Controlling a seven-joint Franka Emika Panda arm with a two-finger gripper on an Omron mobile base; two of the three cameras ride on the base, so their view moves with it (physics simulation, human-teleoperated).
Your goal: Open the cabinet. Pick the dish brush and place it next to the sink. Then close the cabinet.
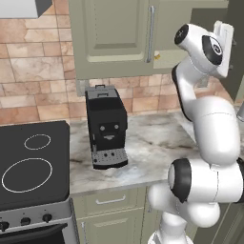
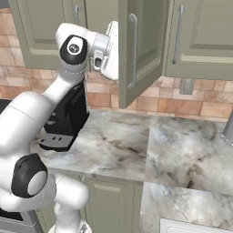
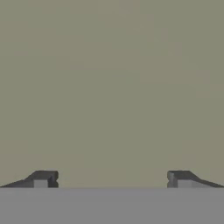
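The cabinet (image 1: 114,33) hangs above the counter. Its left door is closed, and its right door (image 2: 141,50) stands swung out towards me, long silver handle (image 2: 133,50) facing the room. My hand (image 2: 107,50) is raised in the cabinet's opening, just left of that open door, which hides the fingers. In the hand view my gripper (image 3: 111,179) is open, its two fingertips (image 3: 41,179) wide apart with nothing between them, facing a plain sage-green surface close ahead. A small yellow bit (image 1: 156,57) peeks out on the shelf; I cannot tell whether it is the dish brush.
A black coffee machine (image 1: 106,126) stands on the marble counter (image 2: 127,145) below the cabinet. A black cooktop (image 1: 31,164) lies at the left. A second green wall cabinet (image 2: 205,36) hangs to the right. A grey object (image 2: 227,129) stands at the right edge.
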